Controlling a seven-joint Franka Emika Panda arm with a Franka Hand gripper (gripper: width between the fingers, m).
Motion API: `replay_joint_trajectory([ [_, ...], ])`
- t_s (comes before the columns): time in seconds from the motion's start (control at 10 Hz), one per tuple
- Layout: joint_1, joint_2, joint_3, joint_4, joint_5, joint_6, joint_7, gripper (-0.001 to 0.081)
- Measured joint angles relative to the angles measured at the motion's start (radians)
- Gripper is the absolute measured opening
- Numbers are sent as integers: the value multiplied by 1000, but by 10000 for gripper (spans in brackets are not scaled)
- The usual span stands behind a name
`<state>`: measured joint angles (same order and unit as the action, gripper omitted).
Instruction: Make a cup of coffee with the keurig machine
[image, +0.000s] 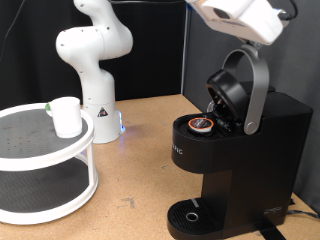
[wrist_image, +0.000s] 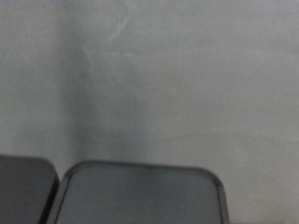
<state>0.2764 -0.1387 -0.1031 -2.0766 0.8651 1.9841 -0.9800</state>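
The keurig machine (image: 245, 150) stands at the exterior view's right with its grey arched lid handle (image: 258, 85) raised and the lid open. A small pod with a brown top (image: 203, 124) sits in the open chamber. The round drip tray (image: 190, 217) at the machine's foot holds nothing. The white cup (image: 66, 116) with a green tab stands on the top tier of a white round shelf (image: 30, 150) at the exterior view's left. My gripper's white hand (image: 243, 16) hangs above the raised lid at the top right, fingers out of sight, touching nothing. The wrist view shows only a blurred grey wall and dark rounded shapes (wrist_image: 140, 196).
The arm's white base (image: 98, 100) stands behind the shelf with a blue light at its foot. The wooden tabletop (image: 140, 180) lies between the shelf and the machine. A black curtain hangs behind.
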Motion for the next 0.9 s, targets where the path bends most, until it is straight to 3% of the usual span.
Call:
replay_joint_trajectory([
  [0.3,-30,-13,-15,12,-101,-36,52,0],
  [0.9,-97,-10,-70,-18,-256,-70,27,0],
])
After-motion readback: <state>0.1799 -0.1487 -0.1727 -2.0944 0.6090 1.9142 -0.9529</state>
